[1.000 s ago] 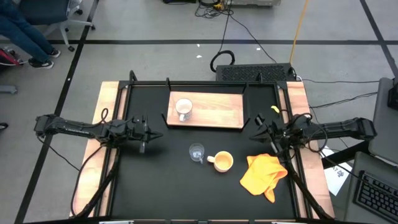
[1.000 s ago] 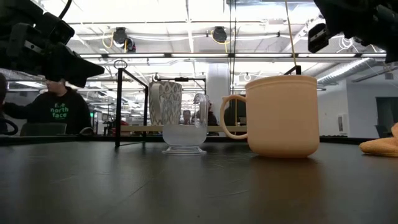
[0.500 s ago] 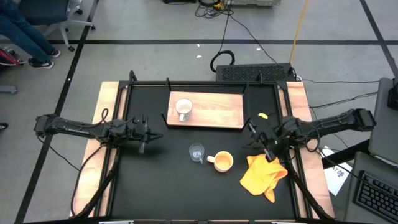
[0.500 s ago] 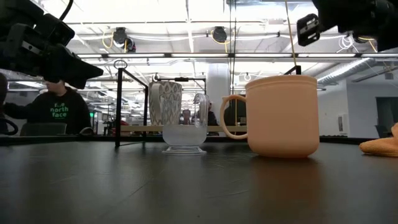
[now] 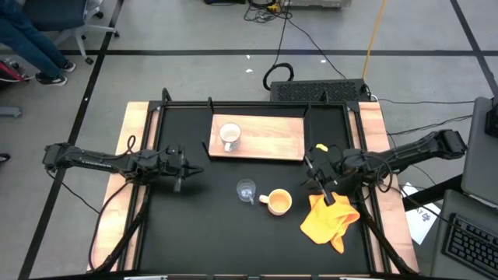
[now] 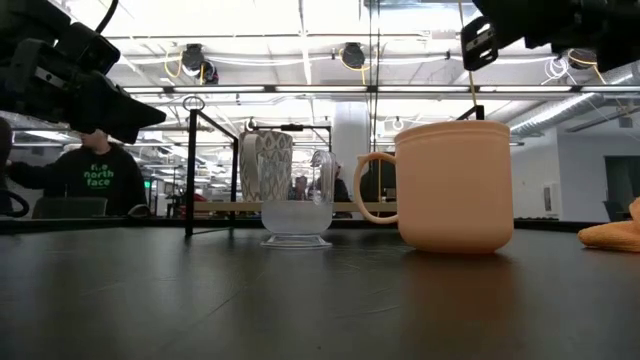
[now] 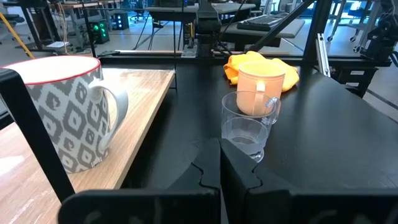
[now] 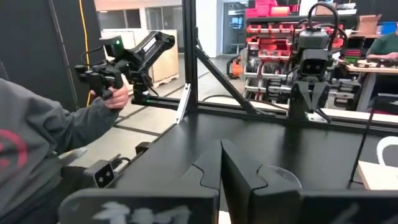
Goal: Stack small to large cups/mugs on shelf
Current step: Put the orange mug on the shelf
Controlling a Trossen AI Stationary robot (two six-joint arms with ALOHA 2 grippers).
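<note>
A white mug with a grey pattern [image 5: 229, 136] [image 7: 62, 112] stands upright on the light-wood shelf [image 5: 272, 140] at the table's far middle. Nearer, on the black tabletop, a clear glass cup [image 5: 246, 190] [image 7: 247, 129] stands by an orange-yellow mug [image 5: 278, 201] [image 6: 455, 185]. My right gripper [image 5: 311, 169] [image 8: 221, 167] is shut and empty. It hovers right of the orange-yellow mug, above the far end of the yellow cloth [image 5: 330, 218]. My left gripper [image 5: 196, 169] [image 7: 219, 169] waits shut at the table's left.
Black frame posts [image 5: 165, 101] and brackets stand around the shelf and the table's edges. A person [image 8: 37, 143] holding a controller shows beyond the table in the right wrist view. Another person [image 6: 90, 175] sits behind the table in the low view.
My right gripper has moved from the table's right edge toward the left, over the far end of the yellow cloth, rising slightly and turning a little. It has stayed shut. The mugs and the glass cup have not moved.
</note>
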